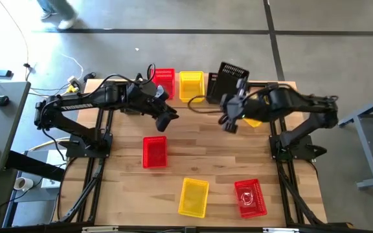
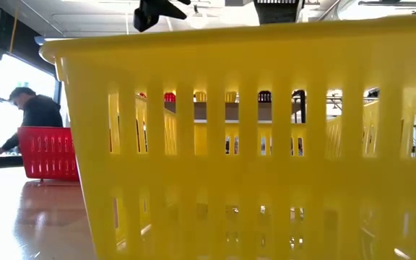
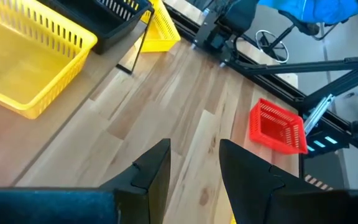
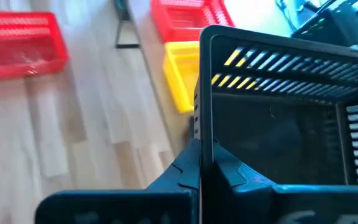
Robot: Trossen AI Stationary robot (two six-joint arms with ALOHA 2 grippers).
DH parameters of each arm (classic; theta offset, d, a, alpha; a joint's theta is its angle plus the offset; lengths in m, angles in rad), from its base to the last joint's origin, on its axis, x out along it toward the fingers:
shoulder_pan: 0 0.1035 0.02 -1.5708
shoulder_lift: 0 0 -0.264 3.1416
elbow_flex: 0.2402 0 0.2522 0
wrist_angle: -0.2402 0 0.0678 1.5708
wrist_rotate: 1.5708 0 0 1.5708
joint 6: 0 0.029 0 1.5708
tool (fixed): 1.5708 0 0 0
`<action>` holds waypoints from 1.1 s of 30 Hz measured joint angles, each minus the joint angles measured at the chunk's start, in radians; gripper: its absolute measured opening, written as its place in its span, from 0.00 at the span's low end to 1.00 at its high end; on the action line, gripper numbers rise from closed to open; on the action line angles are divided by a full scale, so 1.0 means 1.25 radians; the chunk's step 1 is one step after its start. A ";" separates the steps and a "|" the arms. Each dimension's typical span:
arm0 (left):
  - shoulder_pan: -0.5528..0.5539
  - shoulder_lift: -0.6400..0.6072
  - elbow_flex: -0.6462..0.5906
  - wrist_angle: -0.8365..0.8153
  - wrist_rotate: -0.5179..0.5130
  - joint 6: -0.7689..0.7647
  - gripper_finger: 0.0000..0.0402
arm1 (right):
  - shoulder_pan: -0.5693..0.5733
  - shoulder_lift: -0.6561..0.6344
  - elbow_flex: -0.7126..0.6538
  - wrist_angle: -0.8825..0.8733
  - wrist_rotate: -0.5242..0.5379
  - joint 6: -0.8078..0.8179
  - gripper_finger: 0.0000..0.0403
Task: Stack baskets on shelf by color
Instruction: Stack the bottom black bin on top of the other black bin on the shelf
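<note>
On the shelf at the table's far edge stand a red basket, a yellow basket and a black basket, side by side. A second black basket hangs tipped above the shelf's right end, with my right gripper shut on it. My left gripper is open over the table just in front of the shelf's left part, with nothing between its fingers. My right gripper pinches one side wall of the black basket at its rim, one finger inside the basket and one outside. The fingers come from the table's right, slanting down. The basket is lifted clear and tilted, its open side turned toward the wrist.
On the table lie a red basket at mid-left, a yellow basket and a red basket near the front edge, and a yellow basket under my right arm. A shelf leg stands on the wood. A person is beyond the table.
</note>
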 joint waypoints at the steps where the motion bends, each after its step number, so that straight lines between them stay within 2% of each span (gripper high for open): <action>1: 0.001 0.000 0.000 0.000 -0.001 0.003 0.32 | -0.010 -0.011 -0.008 0.006 0.000 -0.021 0.00; 5: 0.011 0.000 0.000 0.000 -0.002 0.005 0.32 | -0.058 -0.065 -0.078 0.101 -0.016 -0.135 0.00; 11: 0.033 0.000 0.000 0.000 -0.002 0.012 0.32 | -0.166 -0.132 -0.225 0.247 -0.137 -0.272 0.00; 17: 0.052 0.001 0.000 0.000 -0.002 0.012 0.32 | -0.259 -0.140 -0.321 0.309 -0.235 -0.301 0.00; 21: 0.066 0.001 0.000 0.000 -0.002 0.012 0.32 | -0.294 -0.121 -0.354 0.328 -0.261 -0.321 0.00; 33: 0.085 0.001 0.000 -0.003 -0.002 0.012 0.32 | -0.355 -0.048 -0.364 0.343 -0.347 -0.357 0.00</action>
